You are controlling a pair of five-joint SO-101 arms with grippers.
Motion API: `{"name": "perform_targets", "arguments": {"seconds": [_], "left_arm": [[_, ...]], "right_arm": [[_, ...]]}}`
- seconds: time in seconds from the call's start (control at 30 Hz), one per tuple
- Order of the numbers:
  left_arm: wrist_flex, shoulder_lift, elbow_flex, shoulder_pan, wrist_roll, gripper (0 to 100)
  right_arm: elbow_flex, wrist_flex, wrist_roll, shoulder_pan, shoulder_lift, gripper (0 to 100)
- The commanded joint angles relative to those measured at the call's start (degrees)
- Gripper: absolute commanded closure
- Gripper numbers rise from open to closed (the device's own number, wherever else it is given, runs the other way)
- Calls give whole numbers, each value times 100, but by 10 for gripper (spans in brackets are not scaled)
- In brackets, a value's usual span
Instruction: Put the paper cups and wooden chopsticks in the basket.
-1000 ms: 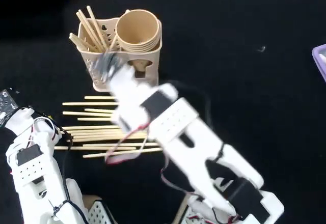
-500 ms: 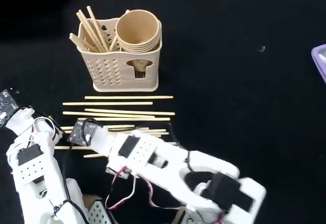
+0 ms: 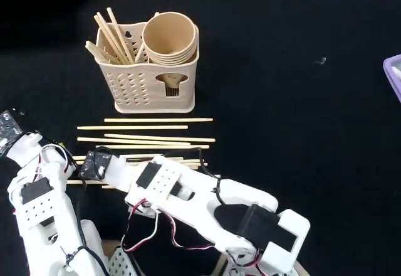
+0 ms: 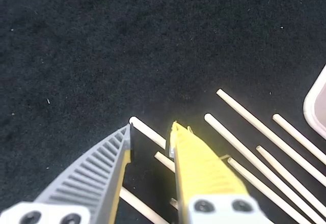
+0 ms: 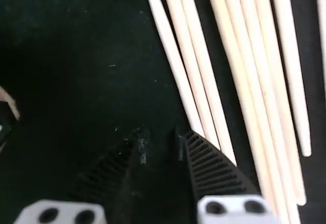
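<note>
The cream basket (image 3: 147,91) stands at the back left, holding stacked paper cups (image 3: 170,37) and several upright wooden chopsticks (image 3: 109,34). More chopsticks (image 3: 150,139) lie in rows in front of it. My right gripper (image 3: 86,166) is low over the left ends of the nearest rows. Its black fingers (image 5: 160,142) stand narrowly open with nothing between them, and chopsticks (image 5: 244,56) lie just beside one finger. My left gripper (image 4: 151,129) is open over other chopstick ends (image 4: 254,127), with one end between its fingertips. The left arm (image 3: 34,194) sits at the front left.
A purple object (image 3: 393,75) shows at the table's right edge. The basket's corner (image 4: 318,107) appears in the left wrist view. The right arm's white body (image 3: 207,204) lies across the front middle of the black table.
The right arm swung down from the basket's front to the chopstick rows, then slid a little further left. The left arm has kept still.
</note>
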Motion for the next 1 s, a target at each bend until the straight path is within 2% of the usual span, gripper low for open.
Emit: {"name": "perform_targets", "arguments": {"seconds": [0.0, 0.1, 0.27, 0.6, 0.8, 0.97], "left_arm": [[-97, -123, -57, 4, 26, 863], [-97, -123, -57, 4, 26, 863], [-97, -123, -57, 13, 26, 863], [-97, -123, -57, 13, 26, 863], [-97, -123, -57, 13, 26, 863], [-97, -123, -57, 13, 26, 863]], "right_arm": [[-400, 18, 264, 246, 22, 888], [-576, 202, 281, 387, 22, 874], [-963, 756, 281, 343, 22, 758], [-1279, 756, 782, 352, 84, 766], [-831, -9, 1046, 360, 127, 766], [-760, -88, 1037, 352, 532, 766]]}}
